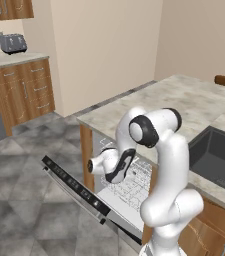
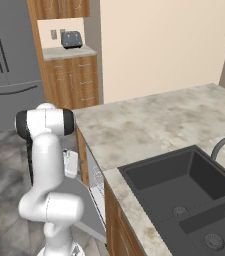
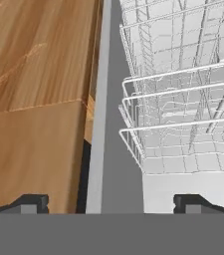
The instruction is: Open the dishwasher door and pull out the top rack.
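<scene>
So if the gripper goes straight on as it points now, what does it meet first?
Probably the grey side frame of the dishwasher opening, which runs between the open fingertips, with the pale wire top rack just beside it; depth is unclear.

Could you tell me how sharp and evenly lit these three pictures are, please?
Left base view: soft, flat light, slightly blurred; the dishwasher door hangs open, its button strip legible only as specks. Right base view: even light, dark sink without glare. Hand view: crisp wire rack, wood panel evenly lit, no hard shadows.
</scene>
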